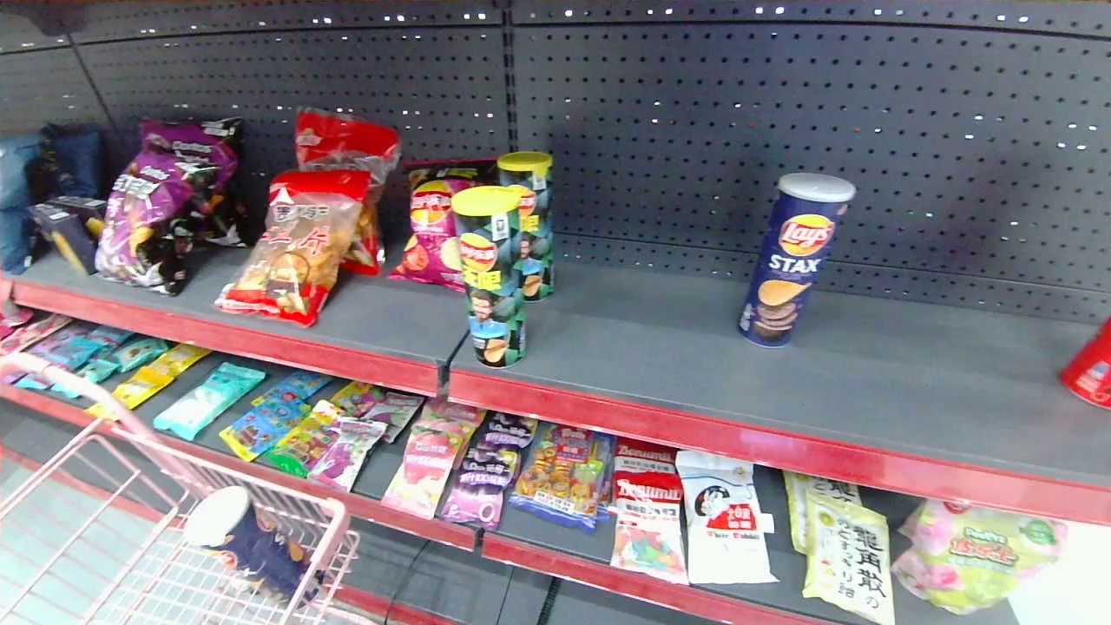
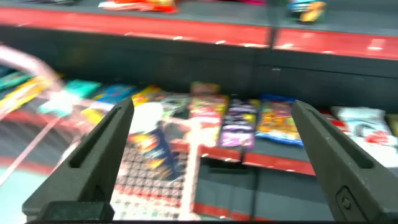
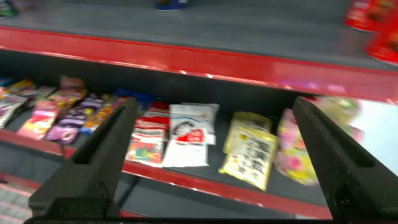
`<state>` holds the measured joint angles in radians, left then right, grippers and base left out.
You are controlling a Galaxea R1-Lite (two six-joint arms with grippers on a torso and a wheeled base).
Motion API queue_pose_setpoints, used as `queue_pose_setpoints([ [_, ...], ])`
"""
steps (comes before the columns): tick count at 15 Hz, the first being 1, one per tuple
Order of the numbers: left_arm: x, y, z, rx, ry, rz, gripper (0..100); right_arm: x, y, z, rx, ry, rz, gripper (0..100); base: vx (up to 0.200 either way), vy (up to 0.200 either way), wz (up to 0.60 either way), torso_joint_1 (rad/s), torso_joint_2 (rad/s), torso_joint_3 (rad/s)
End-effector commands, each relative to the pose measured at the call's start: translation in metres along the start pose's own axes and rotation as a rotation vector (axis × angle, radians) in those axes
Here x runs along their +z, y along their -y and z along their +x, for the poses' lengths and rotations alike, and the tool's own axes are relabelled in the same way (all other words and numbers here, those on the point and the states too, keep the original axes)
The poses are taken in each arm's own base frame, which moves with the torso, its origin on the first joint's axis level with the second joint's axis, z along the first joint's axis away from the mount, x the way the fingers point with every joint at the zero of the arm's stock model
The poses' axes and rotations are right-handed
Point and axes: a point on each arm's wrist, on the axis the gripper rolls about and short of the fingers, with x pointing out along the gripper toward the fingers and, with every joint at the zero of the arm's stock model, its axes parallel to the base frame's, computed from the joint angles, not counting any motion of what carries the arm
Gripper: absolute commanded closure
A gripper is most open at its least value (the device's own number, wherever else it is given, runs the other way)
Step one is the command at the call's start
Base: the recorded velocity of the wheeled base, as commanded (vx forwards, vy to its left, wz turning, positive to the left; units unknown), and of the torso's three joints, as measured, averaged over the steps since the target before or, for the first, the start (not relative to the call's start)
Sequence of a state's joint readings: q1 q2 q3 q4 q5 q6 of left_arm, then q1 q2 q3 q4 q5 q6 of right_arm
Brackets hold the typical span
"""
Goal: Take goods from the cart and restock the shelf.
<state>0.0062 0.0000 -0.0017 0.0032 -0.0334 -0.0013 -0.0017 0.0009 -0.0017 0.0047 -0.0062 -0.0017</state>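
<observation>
A dark blue chip can (image 1: 247, 542) with a white lid is seen lying tilted in a corner of the pink wire cart (image 1: 286, 496), below and to the left of the shelving. In the left wrist view the same can (image 2: 152, 146) is framed, blurred, in the gap of the left gripper (image 2: 212, 106), whose jaws are spread wide and hold nothing. The can lies beyond the jaws and apart from both, closer to one of them, with the cart's mesh (image 2: 149, 183) under it. The right gripper (image 3: 216, 102) is likewise held with its jaws wide apart and empty. Between them, farther off, a white packet (image 3: 189, 134), a red-and-white packet (image 3: 146, 140) and a yellow-green packet (image 3: 249, 152) are seen lying flat on the lower shelf (image 3: 205, 183). On the grey upper shelf (image 1: 660, 347) a blue Stax can (image 1: 794, 260) is stood upright by itself, well apart from two yellow-lidded cans (image 1: 490, 278), which are set one behind the other near the join of the shelf boards. To their left, a pink chip bag (image 1: 430, 226), two red-topped snack bags (image 1: 299, 247) and a purple bag (image 1: 161, 204) are propped towards the perforated back panel (image 1: 694, 113). A red can (image 1: 1089, 369) is cut off at the right edge of the upper shelf.
</observation>
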Motion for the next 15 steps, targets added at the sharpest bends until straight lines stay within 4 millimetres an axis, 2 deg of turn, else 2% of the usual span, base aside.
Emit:
queue_pose_setpoints([
  [1, 0.0, 0.0, 0.0001, 0.001, -0.002, 0.0, 0, 0.0, 0.0, 0.0001, 0.0, -0.001, 0.0, 0, 0.0, 0.0, 0.6, 0.002, 0.0, 0.002],
  [6, 0.0, 0.0, 0.0001, 0.001, -0.002, 0.0, 0, 0.0, 0.0, 0.0001, 0.0, -0.001, 0.003, 0, 0.0, 0.0, 0.6, 0.001, 0.0, 0.002],
  [11, 0.0, 0.0, 0.0001, 0.0, -0.002, 0.0, 0, 0.0, 0.0, 0.0001, -0.001, -0.001, 0.006, 0, 0.0, 0.0, 0.0, -0.015, 0.03, 0.02],
  [15, 0.0, 0.0001, 0.0001, 0.0, -0.002, 0.0, 0, 0.0, 0.0, 0.0001, -0.001, -0.001, 0.006, 0, 0.0, 0.0, 0.0, -0.145, 0.35, 0.198],
])
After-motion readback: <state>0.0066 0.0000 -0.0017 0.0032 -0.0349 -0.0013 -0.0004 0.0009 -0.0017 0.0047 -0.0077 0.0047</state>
